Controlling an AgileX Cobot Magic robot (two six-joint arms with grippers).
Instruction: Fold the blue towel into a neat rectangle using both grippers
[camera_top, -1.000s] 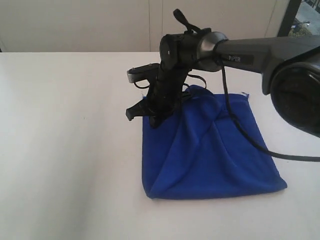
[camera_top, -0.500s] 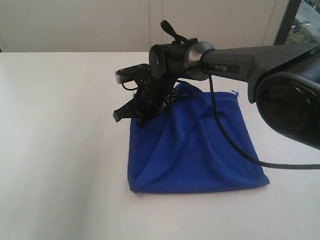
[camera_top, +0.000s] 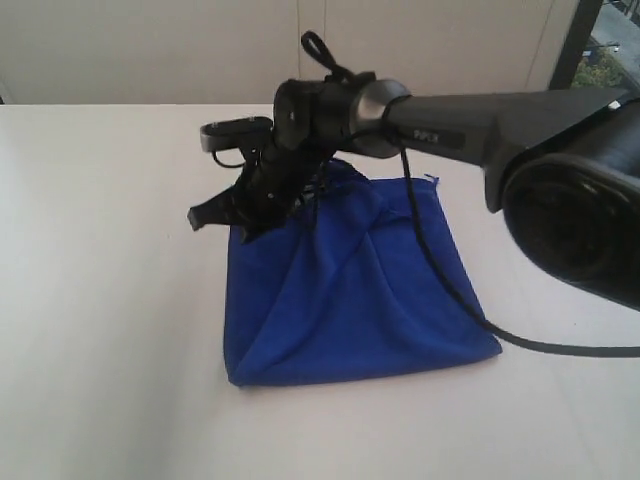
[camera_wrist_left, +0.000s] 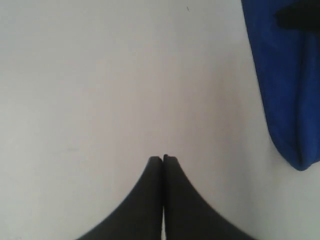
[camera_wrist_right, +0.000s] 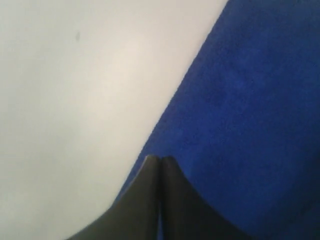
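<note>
- On the near side of the white table (camera_top: 100, 330), the blue towel (camera_top: 350, 300) ends in a rounded hem. That hem now lies further toward the left of the exterior view than it did a second ago.
- The whole cloth has slid that way. It has kept its rough four-sided outline, but it is still rumpled, not flat.
- Across its middle, creases run up and converge near the middle of the far edge, where the cloth rises off the table like a small tent.
- To the left of that raised part is the right gripper (camera_wrist_right: 160, 159), its fingers pressed together. The towel has travelled with it at each step, so I judge a fold of cloth is pinched between them, though the wrist view does not show the pinch itself.
- Behind it, the right arm (camera_top: 470, 125) reaches in across the middle and has swung leftward. Its black cable (camera_top: 440, 280) trails over the towel's right half.
- Out of the exterior view, the left gripper (camera_wrist_left: 163, 158) hangs over bare table with its fingers together and nothing in them. One corner of the towel lies well off to one side of it.
- For the task, this looks like a drag that brings the towel toward the left arm's side. No fold has been laid yet, and the left gripper still needs a corner.
</note>
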